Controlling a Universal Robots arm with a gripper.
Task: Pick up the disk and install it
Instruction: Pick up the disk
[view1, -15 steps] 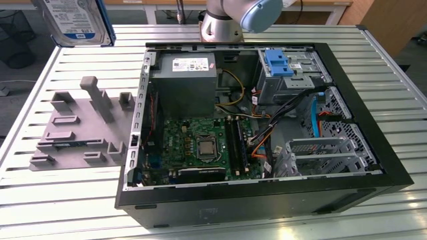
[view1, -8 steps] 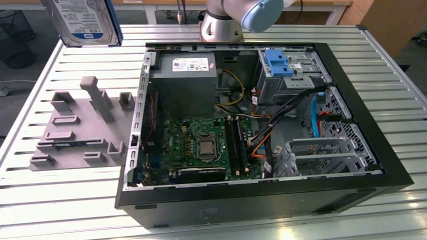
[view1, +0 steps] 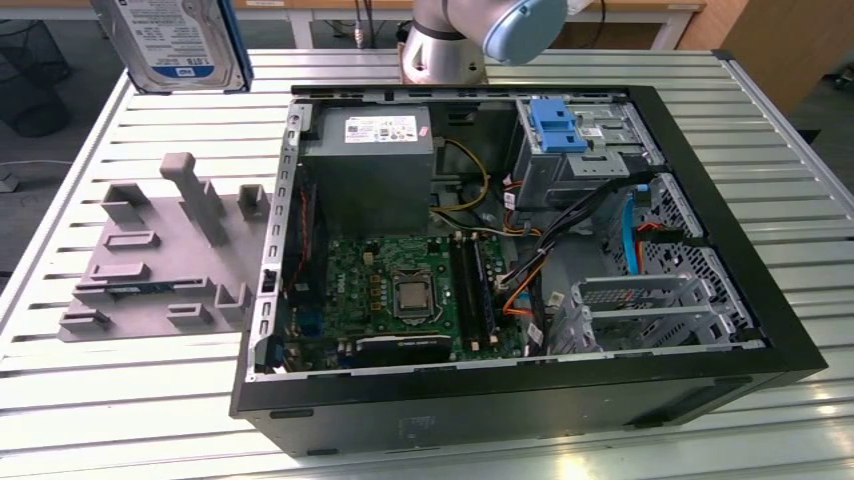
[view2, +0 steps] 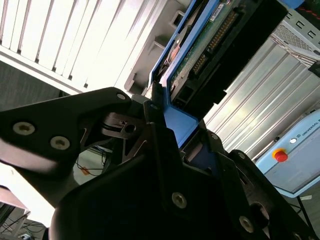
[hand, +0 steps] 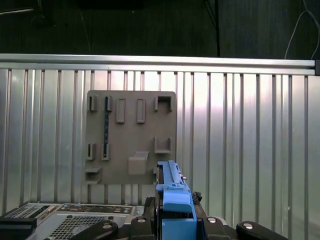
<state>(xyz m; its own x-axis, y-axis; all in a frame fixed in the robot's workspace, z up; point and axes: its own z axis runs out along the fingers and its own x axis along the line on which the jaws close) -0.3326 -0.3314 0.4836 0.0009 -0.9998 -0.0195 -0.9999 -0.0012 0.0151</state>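
The pincer (view2: 175, 122) is pressed onto the disk (view1: 180, 40), its black fingers (view2: 150, 112) pinching the blue carrier frame (view2: 180, 120) from both sides in the second wrist view. The drive's green circuit board and connector row jut out beyond them. In the exterior view the disk is held up on edge in the upper corner at the exterior view's left. Its white-and-blue label faces the camera, and it sits over the far edge of the slatted metal desk (view1: 134, 400), well apart from the open computer case (view1: 534, 400). The arm (view1: 461, 40) rises behind the case at the far side of the desk. Between the disk and the case, a grey fixture board (view1: 160, 250) with upright blocks and slots lies flat on the desk. In the first wrist view this board appears beyond the edge of the blue frame, and one corner of the case shows beside the pincer. Inside the case, a large grey metal box (view1: 367, 170) sits in the far corner nearest the board, with the green motherboard (view1: 400, 290) just beside it toward the camera. A bare blue latch bracket (view1: 554, 125) stands at the far corner toward the exterior view's right, and a perforated metal cage (view1: 634, 305) occupies the near corner on that side. A red button (view2: 280, 156) shows in the background of the second wrist view.
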